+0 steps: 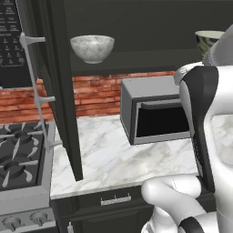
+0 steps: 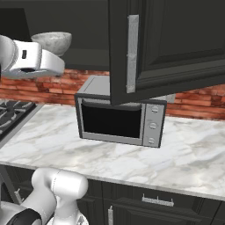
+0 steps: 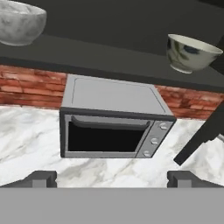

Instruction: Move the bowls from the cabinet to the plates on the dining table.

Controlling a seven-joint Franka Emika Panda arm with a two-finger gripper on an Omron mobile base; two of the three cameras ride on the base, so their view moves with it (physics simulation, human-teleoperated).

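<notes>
The dark cabinet [image 1: 136, 61] stands open above the counter, both doors swung out. On its shelf sit the two bowls: the white-grey marbled one [image 1: 92, 48] [image 2: 53, 41] [image 3: 19, 22] at the left, and the grey-green one with a cream rim [image 3: 190, 52] [image 1: 208, 40] at the right, half behind my arm in the left base view. My gripper [image 3: 112, 179] is open and empty, with its fingertips [image 3: 41, 178] wide apart. It is above the microwave, about level with the shelf and short of both bowls. The plates and the dining table are out of view.
A grey microwave [image 1: 154, 113] [image 2: 118, 118] [image 3: 113, 118] stands on the marble counter [image 1: 118, 159] under the shelf. The open left door [image 1: 61, 91] and right door [image 2: 167, 44] [image 3: 203, 131] jut out over the counter. A gas stove [image 1: 18, 159] lies to the left, against a brick wall [image 1: 95, 93].
</notes>
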